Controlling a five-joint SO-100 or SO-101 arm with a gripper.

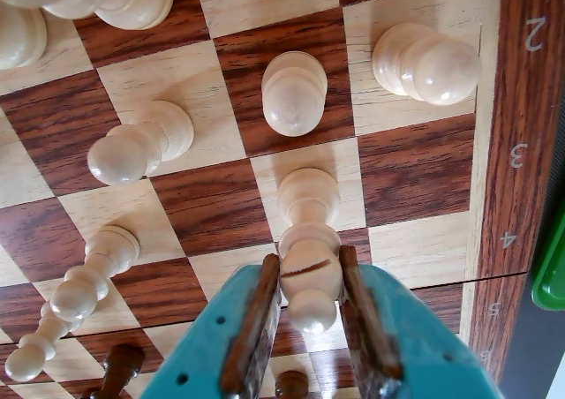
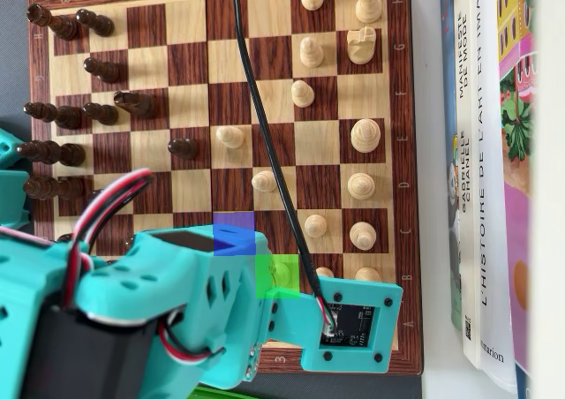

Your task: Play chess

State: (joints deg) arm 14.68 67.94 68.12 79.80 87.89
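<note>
In the wrist view my gripper [image 1: 309,259] is shut on a light wooden bishop [image 1: 309,240]. The brown pads [image 1: 353,302] press its slotted head from both sides. Its base sits over a light square of the chessboard [image 1: 415,165], near the rank numbers on the right rim. I cannot tell whether the base touches the board. In the overhead view the teal arm [image 2: 177,302] covers the chessboard's [image 2: 194,63] lower left part and hides the jaws and part of the held bishop.
Light pawns [image 1: 294,93] [image 1: 425,63] [image 1: 139,143] stand just beyond the bishop, and another tall light piece [image 1: 84,284] to its left. Overhead, dark pieces [image 2: 62,112] fill the left files and light pieces [image 2: 362,134] the right. Books [image 2: 494,152] border the board's right edge. A black cable [image 2: 265,125] crosses it.
</note>
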